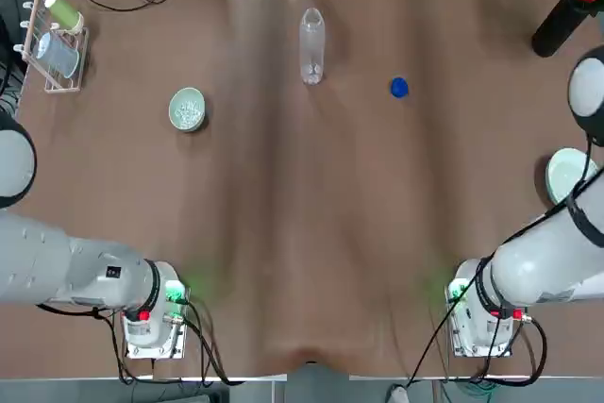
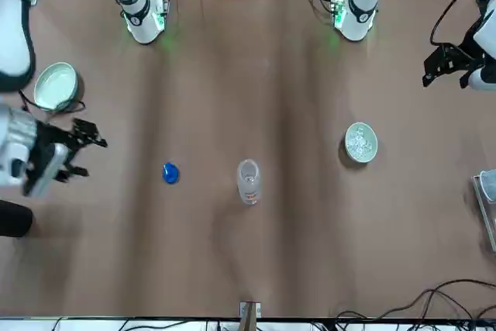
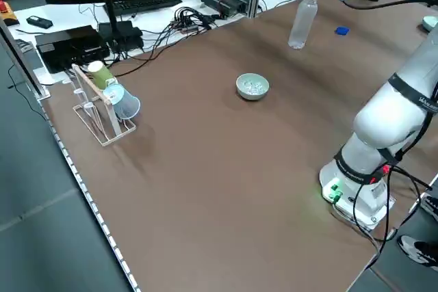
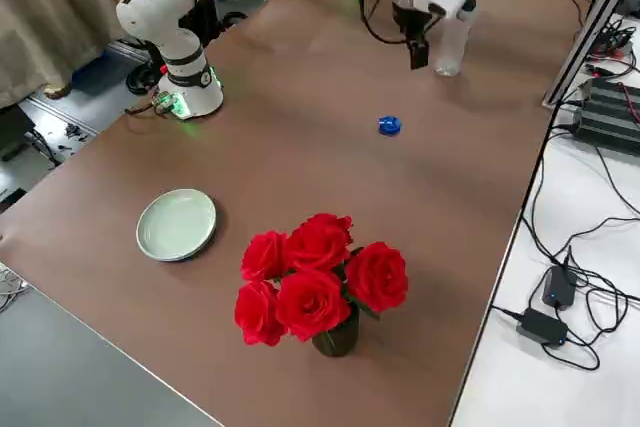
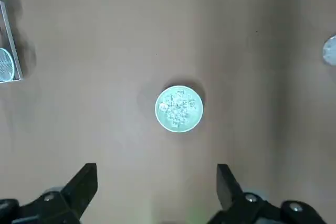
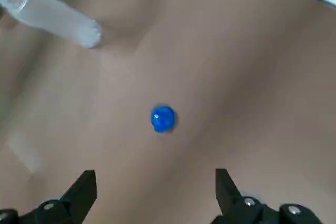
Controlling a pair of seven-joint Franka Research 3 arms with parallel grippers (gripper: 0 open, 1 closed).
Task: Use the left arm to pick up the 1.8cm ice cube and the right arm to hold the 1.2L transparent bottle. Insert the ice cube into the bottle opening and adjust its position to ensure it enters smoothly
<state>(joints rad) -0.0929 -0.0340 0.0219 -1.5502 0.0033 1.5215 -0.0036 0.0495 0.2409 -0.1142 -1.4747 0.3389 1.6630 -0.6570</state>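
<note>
The transparent bottle (image 1: 312,44) stands upright and uncapped at the far middle of the table, clear also in the right wrist view (image 6: 50,13). Several ice cubes (image 5: 179,107) lie in a pale green bowl (image 1: 187,109) to its left. My left gripper (image 5: 156,182) hovers high over the table's left side, open and holding nothing, with the bowl (image 5: 195,121) ahead of its fingers. My right gripper (image 6: 155,187) hangs open above the right side, with the blue cap (image 6: 163,118) ahead of it. The front view shows both grippers, left (image 2: 438,63) and right (image 2: 87,151), well apart from the bottle (image 2: 248,181).
The blue cap (image 1: 399,88) lies right of the bottle. A wooden rack with cups (image 1: 57,40) stands at the far left corner. A pale plate (image 1: 569,176) sits at the right edge, a vase of red roses (image 4: 320,282) behind it. Cables run along the back edge.
</note>
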